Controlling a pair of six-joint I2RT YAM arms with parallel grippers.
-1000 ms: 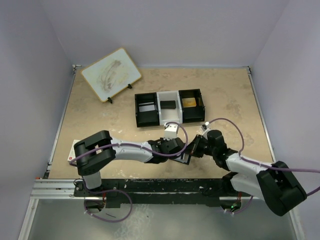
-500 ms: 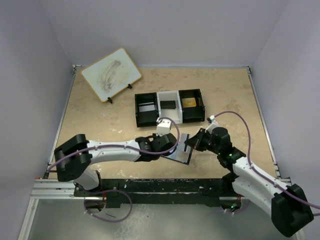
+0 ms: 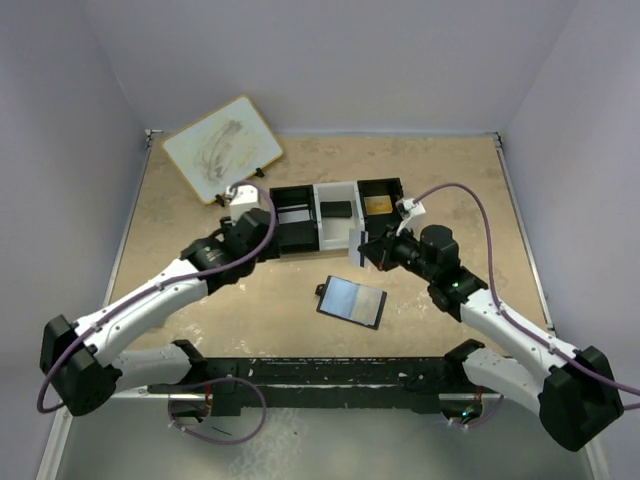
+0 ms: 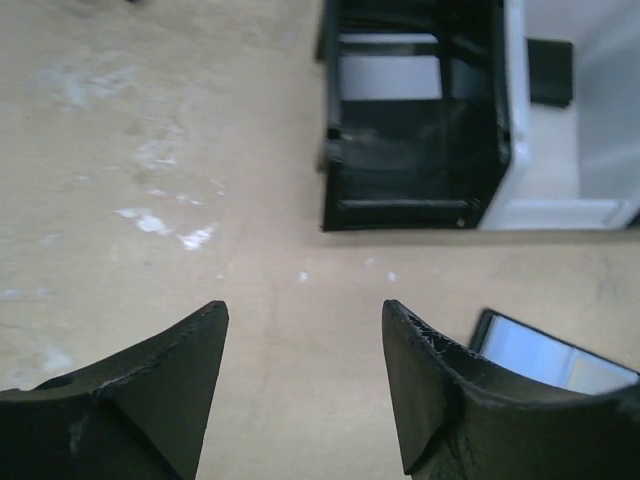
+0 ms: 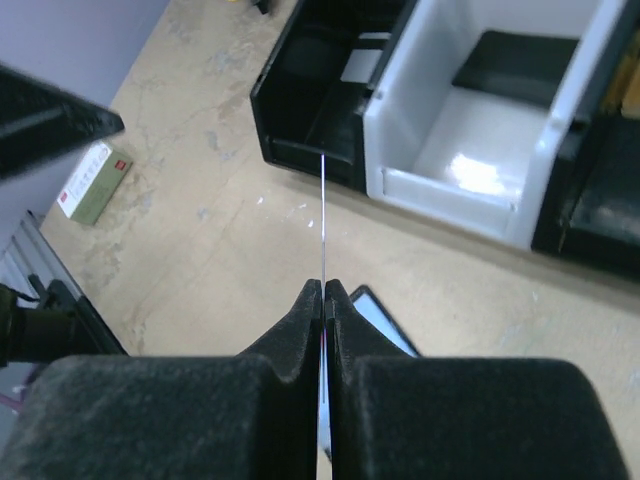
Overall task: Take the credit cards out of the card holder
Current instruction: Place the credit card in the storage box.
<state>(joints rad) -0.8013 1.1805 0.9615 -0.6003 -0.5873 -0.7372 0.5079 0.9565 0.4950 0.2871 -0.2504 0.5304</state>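
The card holder (image 3: 351,301) lies open and flat on the table, pale blue-grey side up; its corner also shows in the left wrist view (image 4: 548,350). My right gripper (image 5: 323,285) is shut on a credit card (image 5: 323,215), which I see edge-on as a thin line rising from the jaws. This gripper (image 3: 364,252) hangs in front of the tray's middle, above and behind the holder. My left gripper (image 4: 305,310) is open with nothing between its fingers, and hovers (image 3: 262,238) by the tray's left end. A pale card (image 4: 388,76) and a dark card (image 4: 550,70) lie in the tray.
The three-compartment tray (image 3: 318,243) stands mid-table, its black left section (image 4: 400,215) just ahead of the left fingers. A whiteboard on a stand (image 3: 222,148) is at the back left. A white-and-red little box (image 5: 92,180) lies at the left.
The left gripper opened, let go of the card holder and swung back left to the tray. The right gripper drew a card away toward the tray. The holder now lies open on the table.
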